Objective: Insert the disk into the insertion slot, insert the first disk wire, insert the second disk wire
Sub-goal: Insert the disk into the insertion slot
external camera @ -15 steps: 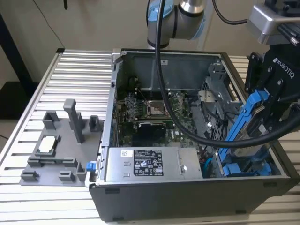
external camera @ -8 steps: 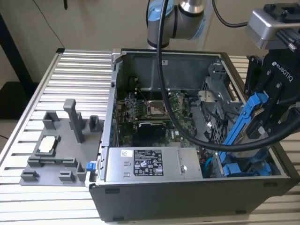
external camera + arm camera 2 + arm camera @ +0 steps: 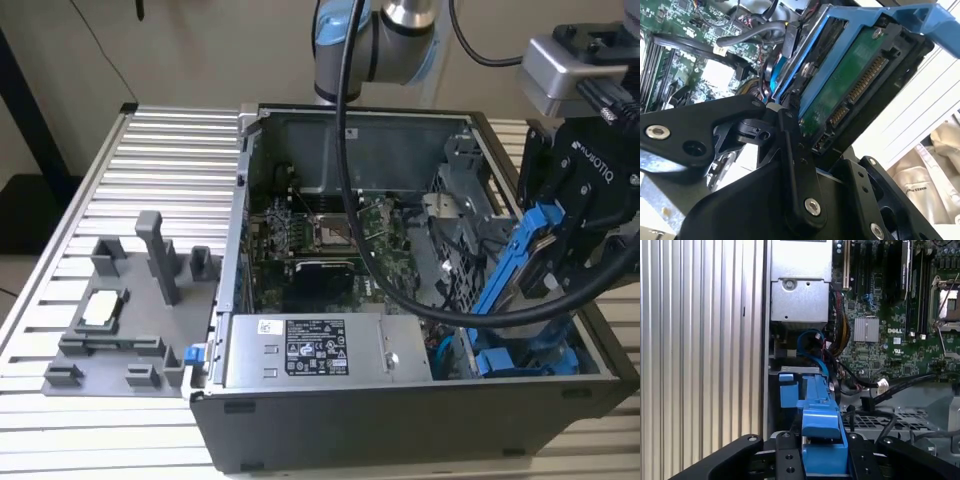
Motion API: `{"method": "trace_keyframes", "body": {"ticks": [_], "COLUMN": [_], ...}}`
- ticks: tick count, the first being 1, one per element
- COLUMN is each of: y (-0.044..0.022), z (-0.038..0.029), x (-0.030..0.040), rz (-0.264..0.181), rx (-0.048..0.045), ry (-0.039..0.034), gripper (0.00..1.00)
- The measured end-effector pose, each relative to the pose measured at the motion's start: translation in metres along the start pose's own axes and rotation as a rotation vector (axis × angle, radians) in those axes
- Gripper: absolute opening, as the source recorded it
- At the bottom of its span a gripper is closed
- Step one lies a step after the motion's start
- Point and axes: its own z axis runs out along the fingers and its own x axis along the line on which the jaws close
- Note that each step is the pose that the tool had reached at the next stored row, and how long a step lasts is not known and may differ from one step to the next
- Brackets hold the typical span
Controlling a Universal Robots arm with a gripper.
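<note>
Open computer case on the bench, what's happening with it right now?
The robot's gripper is clamped on the blue-framed disk, holding it tilted over the insertion slot on the exterior view's right side of the computer case. The disk is not seated in the slot yet.

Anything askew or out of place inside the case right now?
The disk is held steeply tilted by the gripper, above the slot and not seated in it. A thick black cable droops across the open case, close to the disk. Nothing looks damaged or spilled.
</note>
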Motion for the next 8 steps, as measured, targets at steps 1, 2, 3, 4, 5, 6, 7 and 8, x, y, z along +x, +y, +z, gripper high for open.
{"method": "trace_keyframes", "body": {"ticks": [1, 2, 3, 4, 5, 6, 7, 8], "y": [0.0000, -0.0001, -0.0002, -0.0002, -0.0002, -0.0003, -0.0005, -0.0008], "z": [0.0009, 0.0022, 0.0032, 0.0041, 0.0055, 0.0073, 0.0093, 0.0109], "x": [-0.0014, -0.0031, -0.0045, -0.0055, -0.0062, -0.0063, -0.0063, -0.0064], "rz": [0.001, 0.001, 0.002, 0.003, 0.003, 0.003, 0.003, 0.003], "rx": [-0.0004, -0.0007, -0.0012, -0.0015, -0.0016, -0.0018, -0.0019, -0.0021], "ry": [-0.0001, -0.0013, -0.0012, -0.0007, -0.0008, -0.0016, -0.0018, -0.0014], "gripper": [0.33, 0.33, 0.33, 0.33, 0.33, 0.33, 0.33, 0.33]}}
